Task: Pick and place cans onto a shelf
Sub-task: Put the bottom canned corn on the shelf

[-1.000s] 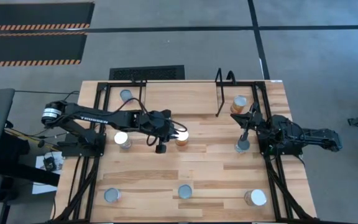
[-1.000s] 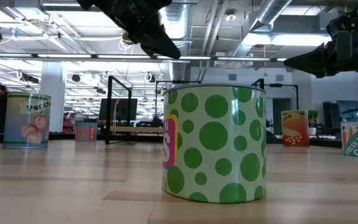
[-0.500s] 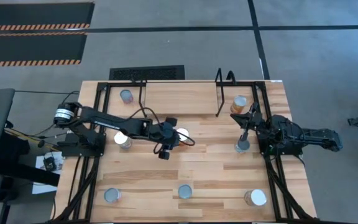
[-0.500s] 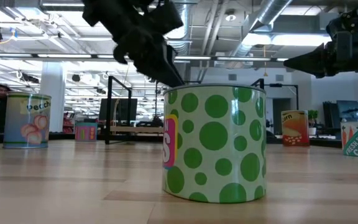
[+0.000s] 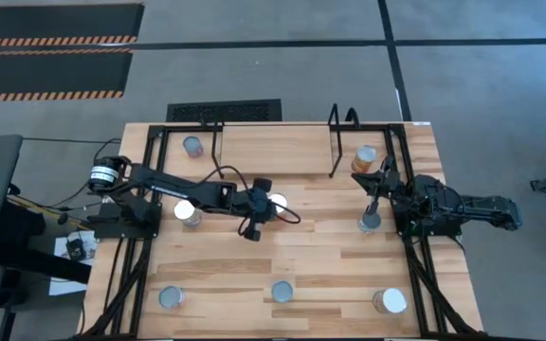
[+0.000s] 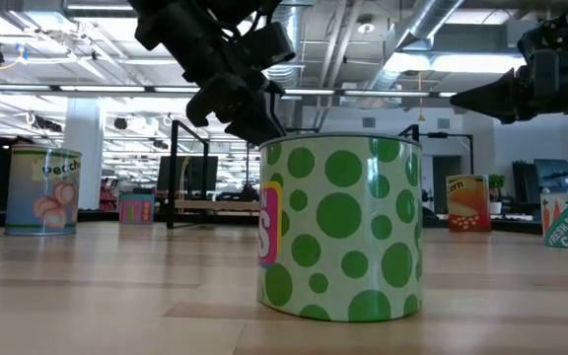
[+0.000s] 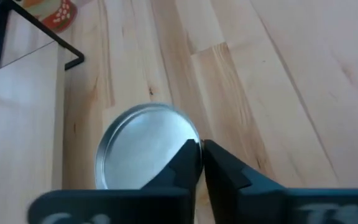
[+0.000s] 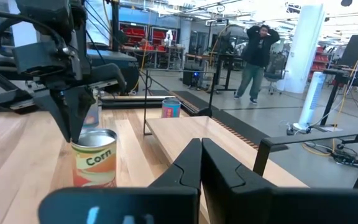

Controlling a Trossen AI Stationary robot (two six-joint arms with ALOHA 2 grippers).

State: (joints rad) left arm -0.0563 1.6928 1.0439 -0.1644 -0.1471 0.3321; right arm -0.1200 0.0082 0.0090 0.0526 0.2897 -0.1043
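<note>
An orange Corn can (image 8: 95, 165) with a silvery top (image 5: 279, 201) stands upright on the table's middle, in front of the shelf (image 5: 273, 152), a light board between black tube loops. My left gripper (image 7: 201, 146) is shut. It points down over the can's top and also shows in the right wrist view (image 8: 73, 138). My right gripper (image 8: 200, 144) is shut and empty at the table's right (image 5: 375, 194), above a grey-topped can (image 5: 370, 224). My left gripper's shut fingertips stand at the Corn can's silvery top, near its rim (image 7: 188, 140), coming from above and pointing down. I cannot tell whether they touch it. The can stands upright on the table.
Other cans stand left of the Corn can (image 5: 188, 210), beside the shelf's left end (image 5: 192, 145) and right end (image 5: 363, 156), and along the near edge (image 5: 171, 297), (image 5: 282, 291), (image 5: 387, 300). A green-dotted can (image 6: 341, 232) fills the low view. A person (image 8: 257, 56) stands far off.
My left gripper has gone down toward the Corn can's top. The can has stayed where it was.
</note>
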